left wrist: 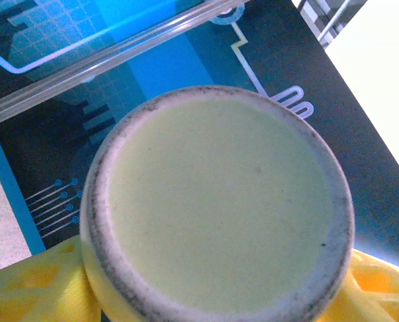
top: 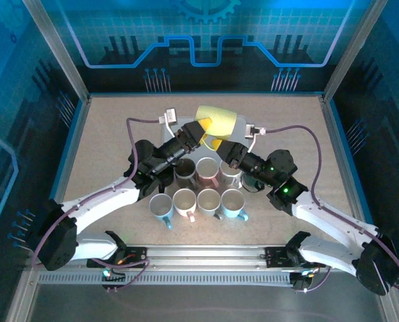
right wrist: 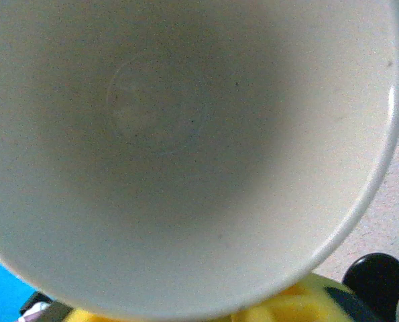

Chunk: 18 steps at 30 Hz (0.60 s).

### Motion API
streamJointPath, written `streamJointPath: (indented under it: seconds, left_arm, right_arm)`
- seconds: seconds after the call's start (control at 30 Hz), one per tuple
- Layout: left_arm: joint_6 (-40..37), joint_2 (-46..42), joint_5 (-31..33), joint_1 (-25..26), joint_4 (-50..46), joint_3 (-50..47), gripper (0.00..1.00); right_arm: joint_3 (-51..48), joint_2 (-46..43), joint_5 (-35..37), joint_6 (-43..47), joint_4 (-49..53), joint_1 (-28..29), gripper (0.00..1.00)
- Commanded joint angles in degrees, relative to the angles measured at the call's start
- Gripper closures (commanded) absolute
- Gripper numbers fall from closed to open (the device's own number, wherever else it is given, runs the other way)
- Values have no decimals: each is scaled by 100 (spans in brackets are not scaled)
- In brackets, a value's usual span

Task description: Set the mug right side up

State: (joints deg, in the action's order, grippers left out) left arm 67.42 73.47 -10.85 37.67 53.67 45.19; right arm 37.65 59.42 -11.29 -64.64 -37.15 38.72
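Observation:
The mug (top: 218, 121) is pale yellow and is held off the table on its side, at the back centre. My left gripper (top: 204, 127) is shut on its base end. The left wrist view faces the mug's flat underside (left wrist: 219, 201), with a yellow finger (left wrist: 31, 288) on either side of it. My right gripper (top: 217, 143) meets the mug from the right, at its lower edge. The right wrist view looks straight into the mug's pale inside (right wrist: 186, 134). There the yellow fingers (right wrist: 300, 305) sit close together against the rim, closing on it.
Several upright mugs stand in two rows beneath both arms, among them a pink one (top: 206, 171) and a blue one (top: 161, 208). Blue panel walls and metal posts (top: 51, 47) enclose the table (top: 105, 134). Bare tabletop lies to the left and right of the mugs.

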Motion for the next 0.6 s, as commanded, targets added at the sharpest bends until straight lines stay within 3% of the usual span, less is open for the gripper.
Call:
streamJointPath:
  seconds: [0.0, 0.1, 0.17, 0.23, 0.3, 0.43, 0.57]
  left_arm:
    - [-95, -48, -341, 260, 788, -22, 62]
    - [-160, -134, -362, 259, 721, -120, 52]
    - [-277, -249, -389, 261, 574, -215, 45]
    - [-413, -434, -413, 262, 327, -328, 31]
    - [-611, -677, -497, 244, -88, -430, 4]
    - [-1367, -1407, -607, 219, -1657, -432, 1]
    - [-2762, -2321, -295, 218, -4173, -75, 1]
  right_arm:
    - [15, 28, 402, 2, -622, 44, 89]
    - [-29, -138, 541, 123, -400, 24, 100]
    - [-30, -340, 633, 301, -106, 22, 100]
    - [11, -579, 709, 499, 334, 19, 100]
    - [172, -866, 769, 799, 1099, 17, 100]
    - [585, -1346, 853, 1505, 2815, 13, 100]
    - [1174, -1733, 1118, 2387, 4968, 38, 100]
